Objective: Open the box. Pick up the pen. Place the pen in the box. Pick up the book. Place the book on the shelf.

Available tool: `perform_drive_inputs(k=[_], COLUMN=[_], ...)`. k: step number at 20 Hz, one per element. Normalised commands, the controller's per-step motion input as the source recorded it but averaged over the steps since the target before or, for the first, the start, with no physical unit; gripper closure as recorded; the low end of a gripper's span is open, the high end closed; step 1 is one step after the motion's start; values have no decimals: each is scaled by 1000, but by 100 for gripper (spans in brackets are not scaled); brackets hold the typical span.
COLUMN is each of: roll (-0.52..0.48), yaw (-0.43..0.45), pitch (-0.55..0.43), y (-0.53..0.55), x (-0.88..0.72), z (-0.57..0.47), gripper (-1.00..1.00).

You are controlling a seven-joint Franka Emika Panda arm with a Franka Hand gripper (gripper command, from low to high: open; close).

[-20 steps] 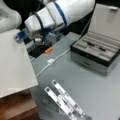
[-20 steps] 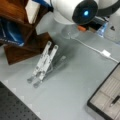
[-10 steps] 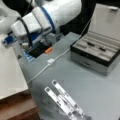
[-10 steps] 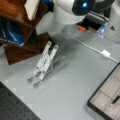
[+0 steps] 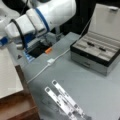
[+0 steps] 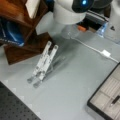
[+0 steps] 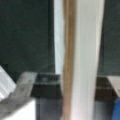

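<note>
The box [image 5: 96, 53] stands open on the grey table at a front view's right, with its lid [image 5: 107, 22] upright. The thin black pen [image 6: 115, 100] lies in the box's grey compartments [image 6: 107, 96]. The white-cream book [image 5: 7, 72] is over the reddish-brown shelf [image 5: 16, 108] at the left. It also shows on top of the shelf [image 6: 17, 30]. In the wrist view the book's edge [image 7: 85, 60] runs upright through the middle, very close. My gripper is at the book, shut on it, and its fingers are outside both front views.
A black tray with an orange piece [image 5: 48, 50] sits behind the table's left part. A white cable with a small plug [image 5: 50, 60] crosses the table. A folding metal stand [image 5: 65, 101] lies near the front edge, right of the shelf.
The arm has swung a little to the left, toward the shelf, and the book has moved with it. The box and pen have not moved.
</note>
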Motion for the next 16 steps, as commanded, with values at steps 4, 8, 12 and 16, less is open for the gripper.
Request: perform_drive_inputs(k=[4, 8, 12, 16], roll=[-89, -63, -40, 4], yaw=[166, 174, 143, 63], pitch=[-136, -135, -120, -107], y=[-148, -114, 49, 347], x=[-152, -85, -7, 71], z=[-115, -113, -58, -21], gripper=[-100, -100, -100, -100])
